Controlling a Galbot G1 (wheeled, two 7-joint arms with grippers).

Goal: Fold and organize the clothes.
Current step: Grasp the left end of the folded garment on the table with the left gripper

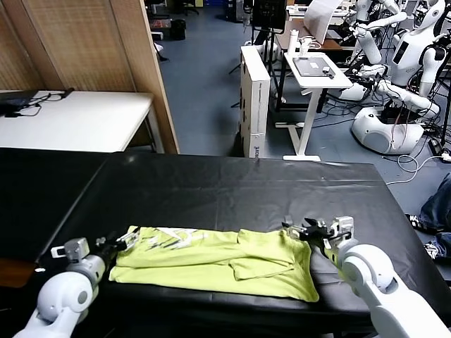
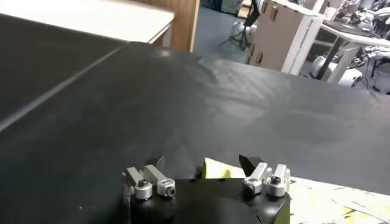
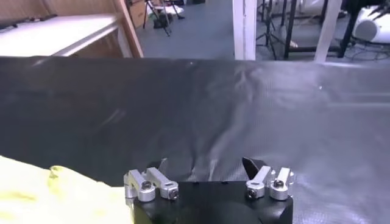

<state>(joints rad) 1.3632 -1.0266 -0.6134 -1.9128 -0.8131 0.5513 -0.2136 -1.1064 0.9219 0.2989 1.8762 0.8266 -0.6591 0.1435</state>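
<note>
Lime T-shirt on black table

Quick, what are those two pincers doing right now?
Left pincer: open, empty, at the T-shirt's left edge.
Right pincer: open, empty, at its right edge.

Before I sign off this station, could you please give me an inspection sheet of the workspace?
Surface: black table cover, wrinkled.
Job's things: lime T-shirt folded into a long band at the near edge.
Clutter: nothing seen on the cover.
Grippers: left gripper open at the shirt's left end; right gripper open at its right end.
Cables: loose cables on the floor beyond.
Surroundings: white table, wooden partition, other robots.
</note>
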